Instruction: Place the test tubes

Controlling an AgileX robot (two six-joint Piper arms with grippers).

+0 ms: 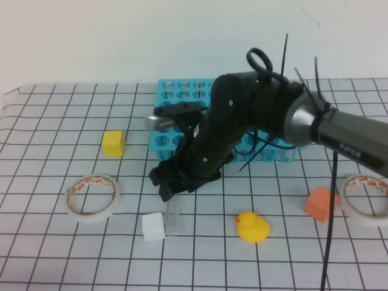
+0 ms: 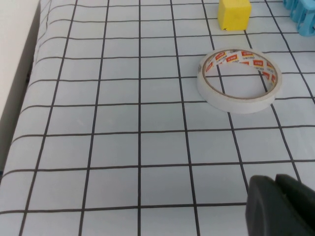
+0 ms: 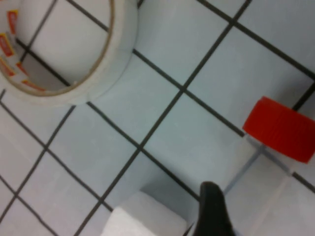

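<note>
"PIPER" stands in white on the right arm [image 1: 350, 148], well back from the right pincer [image 1: 172, 190]. Red print on the tape roll [image 2: 238, 78], left of that pincer, is illegible.

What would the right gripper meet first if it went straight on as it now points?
Probably the red-capped test tube, lying under the open right gripper beside the white cube; depth is unclear. The left gripper, shut, hangs near a tape roll.

A table [image 1: 48, 157] covered in a white, black-gridded sheet is shown. Set on it are a blue test tube rack [image 1: 182, 91], a yellow cube [image 1: 113, 143], a left tape roll [image 1: 92, 197], a right tape roll [image 1: 367, 199], an orange cube [image 1: 321, 204] and a rubber duck [image 1: 251, 227]. A clear test tube [image 1: 173, 220] is laid just beside a white cube [image 1: 153, 226].
</note>
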